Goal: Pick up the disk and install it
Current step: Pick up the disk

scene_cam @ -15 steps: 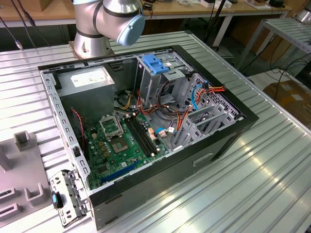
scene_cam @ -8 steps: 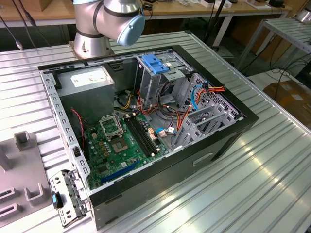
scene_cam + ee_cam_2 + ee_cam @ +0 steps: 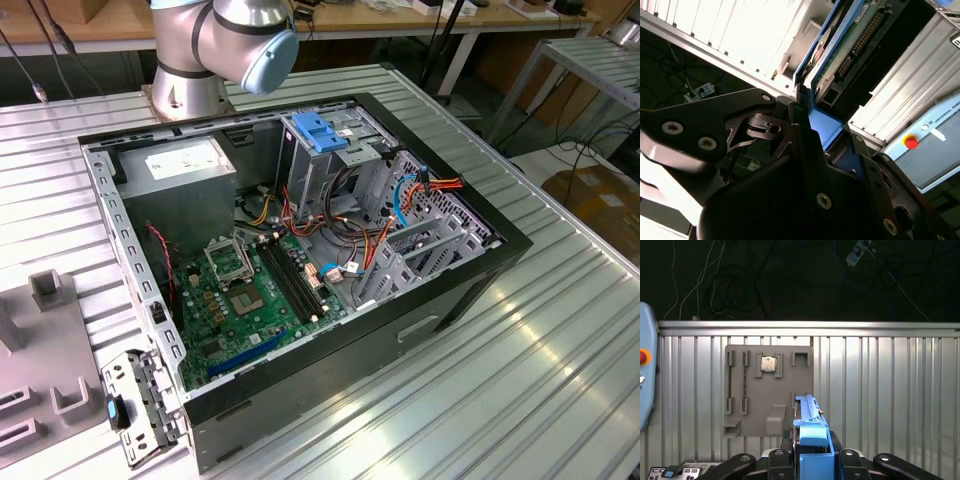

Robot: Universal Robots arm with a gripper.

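Disk: blue plastic frame, green circuit board w/ connector pins on one face, edge-on in first wrist view. 1 disk, 1 gripper, 2 black fingers clenched on the disk's blue end. Rest of disk sticks out past the fingertips, in air over grey tray on ribbed table.

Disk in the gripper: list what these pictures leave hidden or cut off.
- The disk: edge-on in the first wrist view, so its label face is hidden.
- Its far end: cut off by the picture edge in the second wrist view.
- The arm: cut off by the exterior view's upper edge.
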